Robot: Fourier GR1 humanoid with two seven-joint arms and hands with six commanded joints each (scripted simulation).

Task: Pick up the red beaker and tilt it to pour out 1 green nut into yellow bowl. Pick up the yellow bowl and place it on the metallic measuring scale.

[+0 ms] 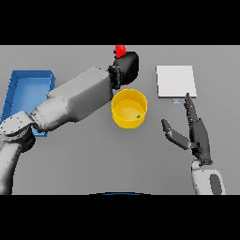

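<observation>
The yellow bowl [129, 108] stands at the table's middle with a small green nut [138, 116] inside, near its right wall. Just behind the bowl my left hand [126, 67] is shut on the red beaker [120, 50]; only the beaker's red top shows above the dark hand, the rest is hidden. The metallic measuring scale [176, 80] is a pale square plate to the right of the bowl. My right hand [196, 132] rests open below the scale, fingers straight toward it and thumb spread left, holding nothing.
A blue tray [28, 89] lies at the table's left, partly covered by my left forearm, which crosses from lower left to the beaker.
</observation>
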